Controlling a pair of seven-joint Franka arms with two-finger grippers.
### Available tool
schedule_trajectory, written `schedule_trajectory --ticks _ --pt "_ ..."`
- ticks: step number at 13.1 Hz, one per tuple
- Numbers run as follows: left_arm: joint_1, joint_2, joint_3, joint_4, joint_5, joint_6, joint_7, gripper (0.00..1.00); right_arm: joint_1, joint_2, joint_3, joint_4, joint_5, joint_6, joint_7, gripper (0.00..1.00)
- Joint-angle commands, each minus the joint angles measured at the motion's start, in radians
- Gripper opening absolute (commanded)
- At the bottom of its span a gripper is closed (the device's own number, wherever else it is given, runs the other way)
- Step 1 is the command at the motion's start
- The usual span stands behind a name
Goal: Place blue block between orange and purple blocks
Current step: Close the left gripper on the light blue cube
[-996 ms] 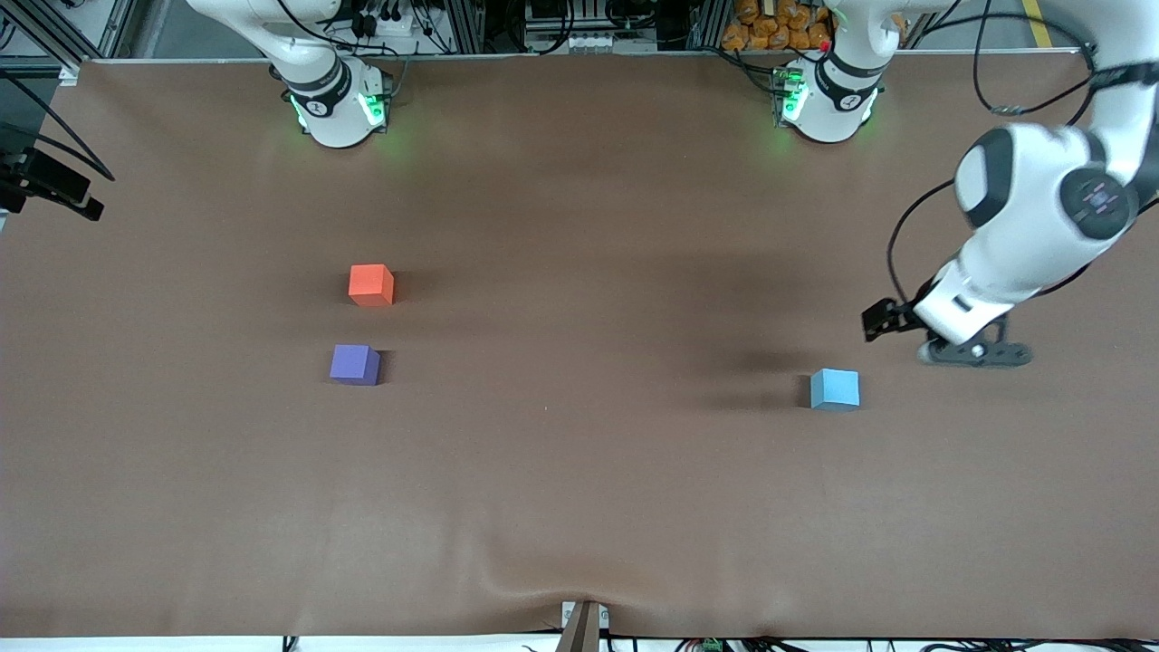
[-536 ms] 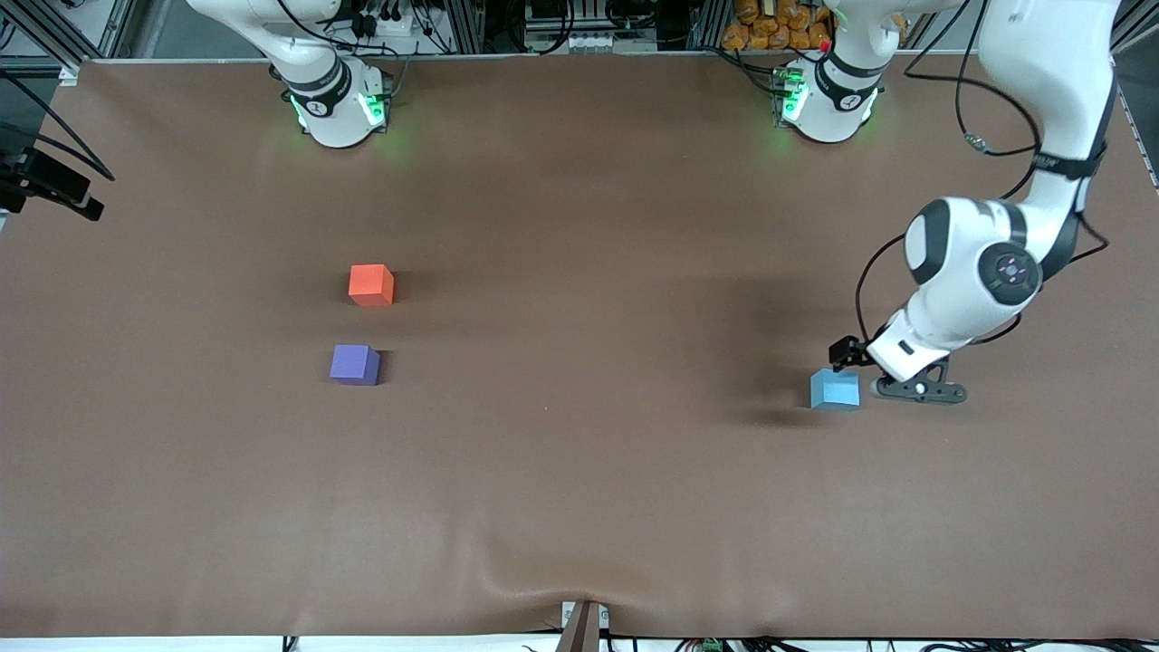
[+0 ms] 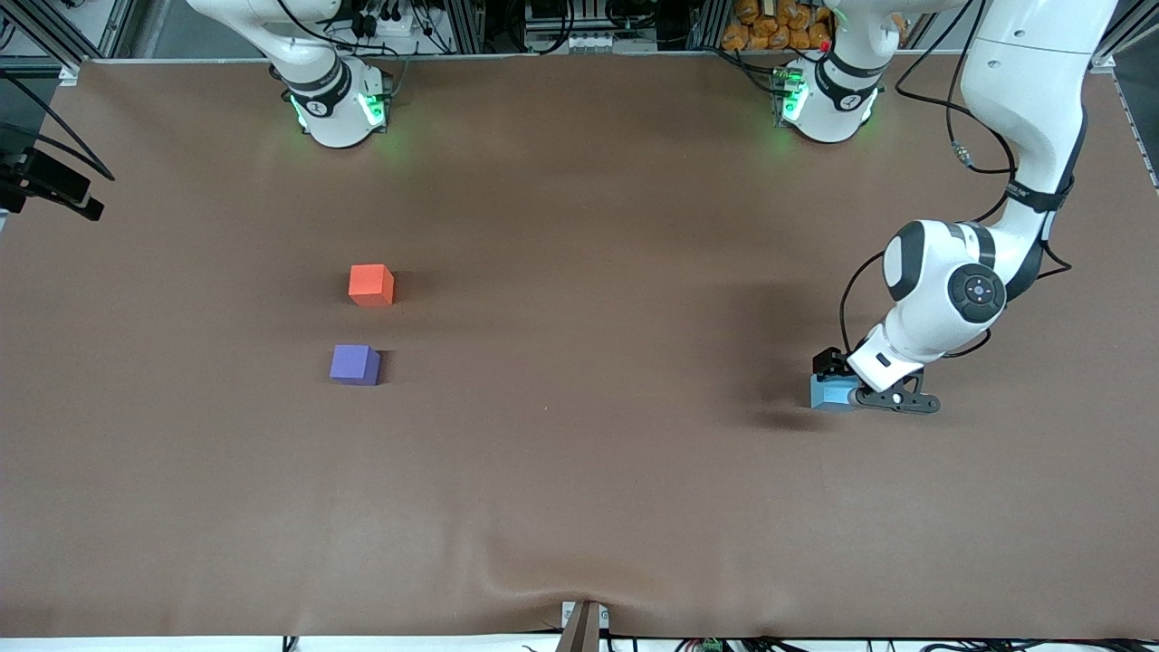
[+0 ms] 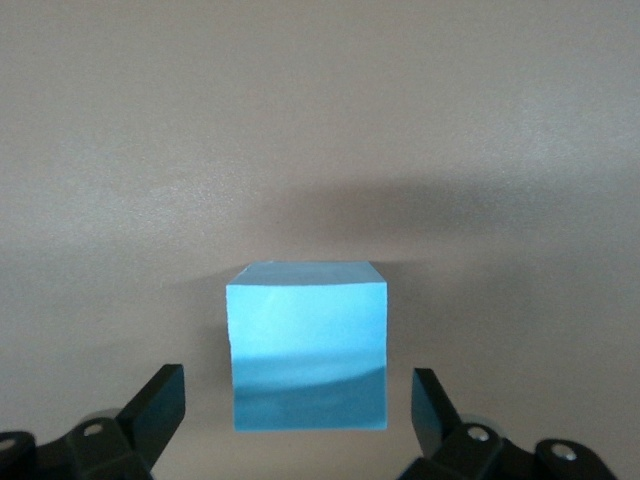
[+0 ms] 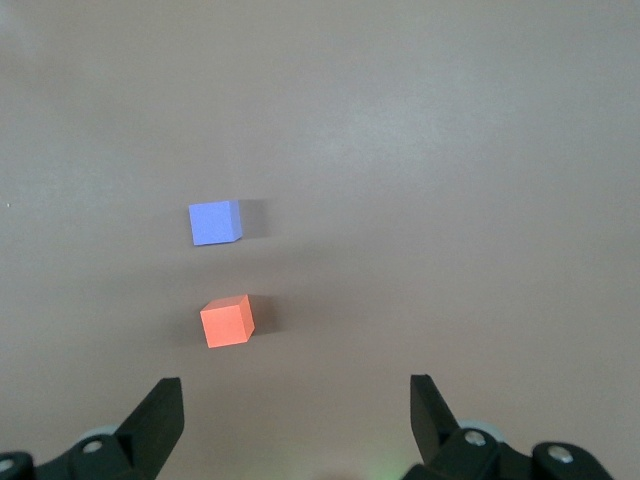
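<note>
**Tabletop** (image 3: 579,507): brown cloth-covered surface carrying three small cubes.

**Blue block** (image 3: 831,393): light sky-blue cube, resting flat on the tabletop toward the left arm's end, well apart from the other two cubes. In the left wrist view the blue block (image 4: 307,345) sits centred between the two dark fingertips.

**Orange block** (image 3: 371,284): bright orange-red cube toward the right arm's end, upright. Also seen from the right wrist camera (image 5: 227,321).

**Purple block** (image 3: 355,364): violet cube, nearer to the front camera than the orange block and close beside it, with a strip of bare tabletop between the two. Also seen from the right wrist camera (image 5: 215,222).

**Left pincer** (image 3: 847,388): low over the blue block, still some way above it. Jaws spread wider than the cube, one fingertip (image 4: 155,403) on each side with a visible gap to each face; nothing is gripped.

**Right pincer** (image 5: 295,420): arm waits up by its base, looking down on the orange and purple blocks. Jaws wide apart, holding nothing.

**Step in hand**: by judgement, the approach for the pick-up; the cube is framed but not yet grasped.

**Next move calls for**: going down the rest of the way, closing the jaws squarely on the cube's two side faces, lifting it, carrying it across to the right arm's end and lowering it into the gap between orange and purple. That gap looks little wider than one cube, so the set-down likely needs care not to nudge either neighbour.
</note>
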Motion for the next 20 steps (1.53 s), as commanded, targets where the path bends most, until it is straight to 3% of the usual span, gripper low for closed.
schedule_trajectory --ticks 1,4,12,13,14,17,18,20 --pt "-0.003 0.021 -0.001 0.018 0.023 0.025 0.004 1.0 -0.017 -0.008 0.01 0.0 0.014 -0.006 0.006 1.0" --pt "0.004 0.078 -0.001 0.039 0.024 0.071 0.019 1.0 -0.015 -0.008 0.01 0.0 0.014 -0.006 0.006 1.0" --pt "-0.019 0.082 -0.003 0.045 0.024 0.068 0.043 1.0 -0.017 -0.008 0.01 0.0 0.014 -0.006 0.006 1.0" --pt "-0.016 0.084 -0.001 0.045 0.024 0.068 0.043 0.93 -0.017 -0.008 0.01 0.0 0.014 -0.006 0.006 1.0" --pt "-0.011 0.084 -0.001 0.045 0.024 0.068 0.043 0.79 -0.017 -0.008 0.01 0.0 0.014 -0.006 0.006 1.0" --pt "-0.008 0.079 -0.003 0.042 0.024 0.066 0.047 0.25 -0.018 -0.008 0.01 0.0 0.014 -0.008 0.006 1.0" --pt "-0.01 0.07 -0.003 0.044 0.024 0.066 0.046 0.15 -0.017 -0.008 0.01 0.0 0.014 -0.008 0.006 1.0" --pt "-0.023 0.037 -0.012 0.044 0.026 0.063 0.041 0.06 -0.018 -0.008 0.01 0.0 0.014 -0.008 0.006 1.0"
